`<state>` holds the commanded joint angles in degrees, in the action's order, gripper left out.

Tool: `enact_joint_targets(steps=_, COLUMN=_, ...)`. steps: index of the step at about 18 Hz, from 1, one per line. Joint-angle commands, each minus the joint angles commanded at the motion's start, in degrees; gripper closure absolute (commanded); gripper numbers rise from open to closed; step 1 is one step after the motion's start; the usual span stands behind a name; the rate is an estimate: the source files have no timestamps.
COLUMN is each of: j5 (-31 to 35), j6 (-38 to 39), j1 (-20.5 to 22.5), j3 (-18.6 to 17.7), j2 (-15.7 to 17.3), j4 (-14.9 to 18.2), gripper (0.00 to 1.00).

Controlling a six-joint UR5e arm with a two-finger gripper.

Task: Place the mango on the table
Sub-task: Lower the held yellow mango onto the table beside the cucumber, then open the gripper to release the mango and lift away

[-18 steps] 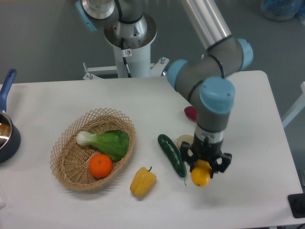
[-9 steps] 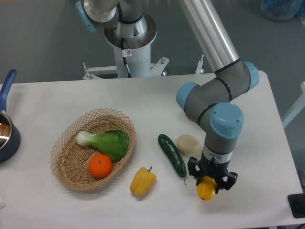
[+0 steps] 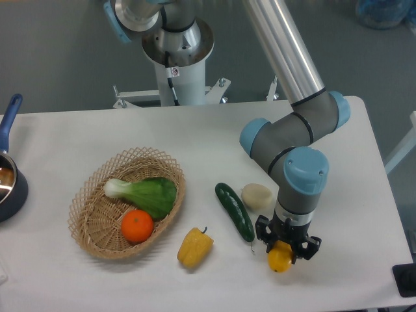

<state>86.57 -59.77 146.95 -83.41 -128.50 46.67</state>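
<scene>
While the gripper (image 3: 284,248) is clamped on the mango (image 3: 279,258), the fruit sits low over the counter (image 3: 351,214), right of the cucumber (image 3: 234,210). Contact cannot be told; release and retreat remain.

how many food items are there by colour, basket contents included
yellow: 2, smooth oval mango in the gripper, lobed bell pepper
green: 2, long cucumber, leafy bok choy
orange: 1, round orange
cream: 1, pale round piece
dark red: 1, item hidden behind the arm
total: 7
</scene>
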Motion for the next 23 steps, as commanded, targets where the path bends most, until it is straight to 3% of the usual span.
enact_joint_targets(steps=2, j5=0.00, j6=0.17, j1=0.00, j3=0.00, j2=0.00, j4=0.00, gripper=0.72)
enact_joint_targets(steps=4, j5=0.00, j6=0.09, j1=0.00, j3=0.00, j2=0.00, j4=0.00, gripper=0.59)
enact_joint_targets(steps=8, j5=0.09, j6=0.00, j1=0.00, j3=0.70, j2=-0.18, j4=0.00, gripper=0.00)
enact_joint_targets(steps=11, j5=0.26, j6=-0.17, j1=0.00, j3=1.40, j2=0.09, j4=0.00, gripper=0.00)
enact_joint_targets(steps=16, j5=-0.09, j6=0.00, j1=0.61, j3=5.44, j2=3.25, j4=0.44, gripper=0.00)
enact_joint_targets(steps=19, j5=0.53, j6=-0.70, j1=3.15, j3=6.15, j2=5.97, j4=0.96, gripper=0.00)
enact_joint_targets(steps=23, j5=0.70, j6=-9.29, j1=7.98, j3=5.80, j2=9.22, j4=2.72, gripper=0.00)
